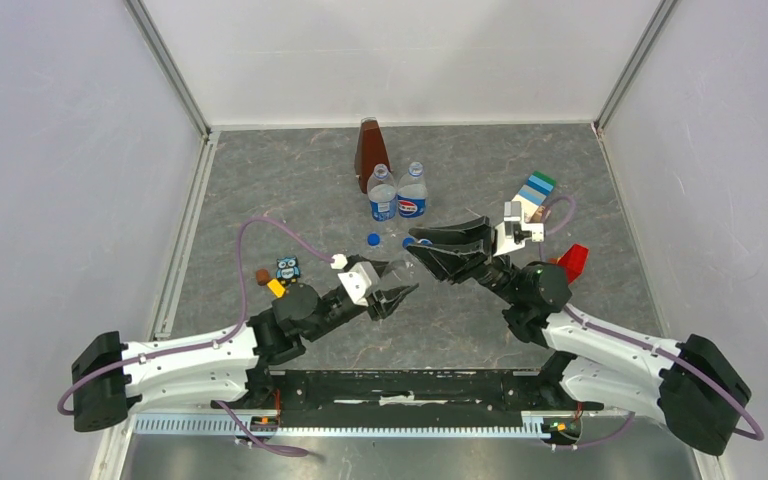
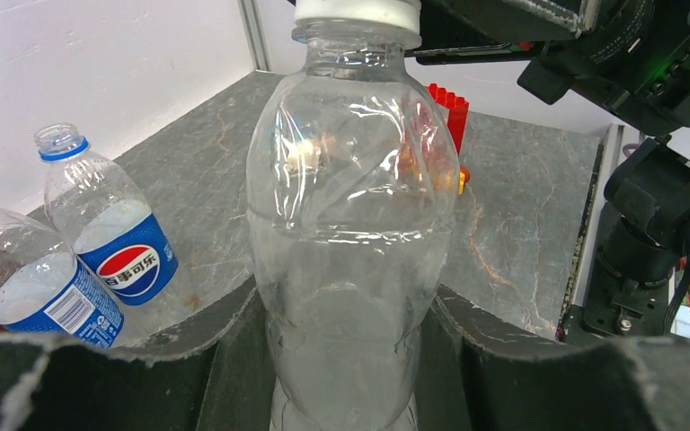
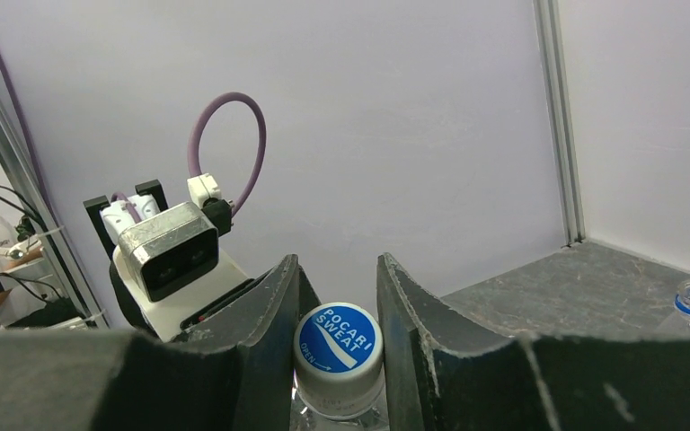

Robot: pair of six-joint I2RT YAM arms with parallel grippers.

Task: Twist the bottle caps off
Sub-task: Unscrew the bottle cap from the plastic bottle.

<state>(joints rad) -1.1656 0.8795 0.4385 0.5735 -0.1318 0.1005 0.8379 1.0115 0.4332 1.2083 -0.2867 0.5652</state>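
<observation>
The left gripper (image 2: 346, 310) is clamping the unlabelled bottle (image 2: 350, 180) while the right gripper (image 3: 337, 269) is pinching its white "POCARI SWEAT" cap (image 3: 339, 346) between its jaws.

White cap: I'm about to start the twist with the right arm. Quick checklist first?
1. Unlabelled bottle clamped in left gripper: ok.
2. White cap seated on the bottle's neck: ok.
3. Right gripper centred on the cap, fingers against both sides: ok.
4. Grip firm enough to turn without slipping: cannot tell.
5. Labelled bottles apart from the held one, necks already open: ok.
</observation>
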